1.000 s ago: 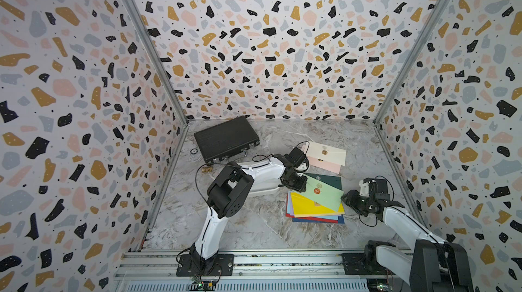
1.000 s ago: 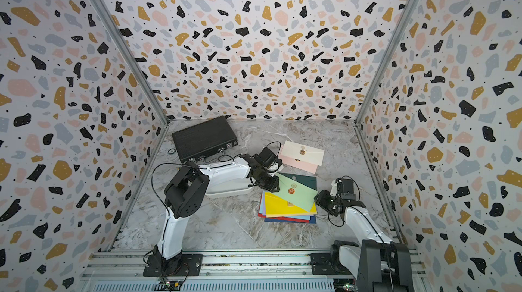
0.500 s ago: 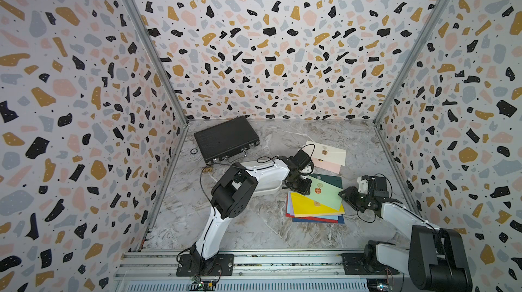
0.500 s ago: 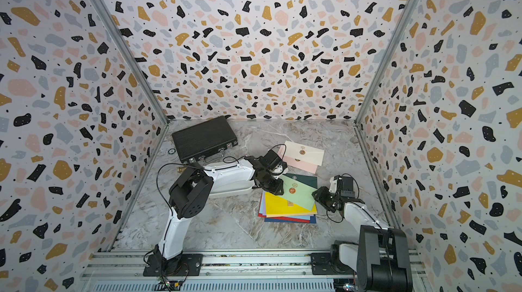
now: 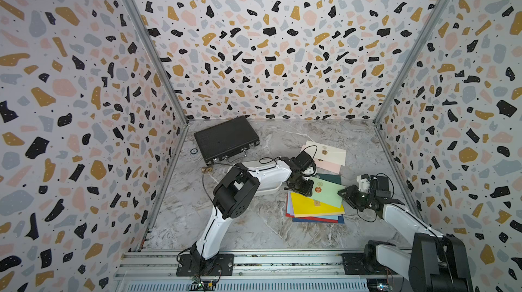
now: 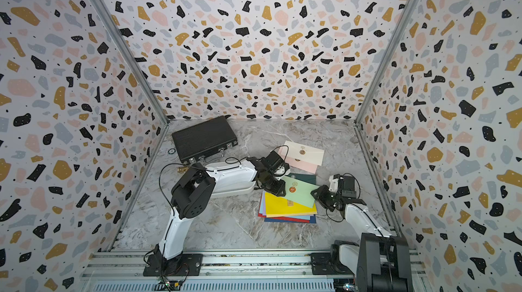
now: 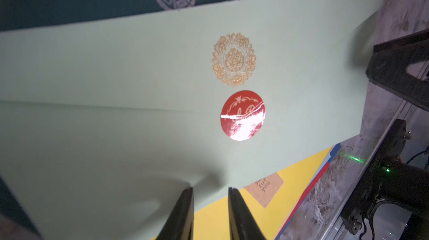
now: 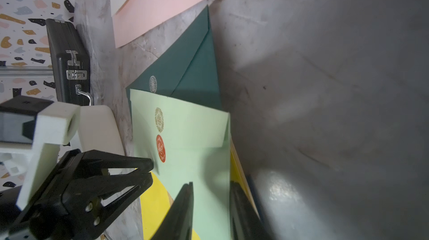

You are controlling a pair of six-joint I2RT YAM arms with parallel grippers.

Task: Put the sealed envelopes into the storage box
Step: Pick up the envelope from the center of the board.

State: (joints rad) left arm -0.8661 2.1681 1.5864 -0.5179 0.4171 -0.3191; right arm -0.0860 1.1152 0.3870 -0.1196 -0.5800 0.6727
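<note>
Pinching light green envelope (image 5: 329, 196) between both arms' jaws.

Three tall walls (image 5: 268, 36) around me with black, gold, pink and grey spots, grey marble floor (image 5: 254, 228) under me, silver metal rail (image 5: 268, 262) near, soft even light.

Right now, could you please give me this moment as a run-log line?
left fingers: shut on light green paper envelope | right fingers: astride its opposite edge, grip unclear | envelope: atop coloured envelope stack, outside white plastic tray
</note>
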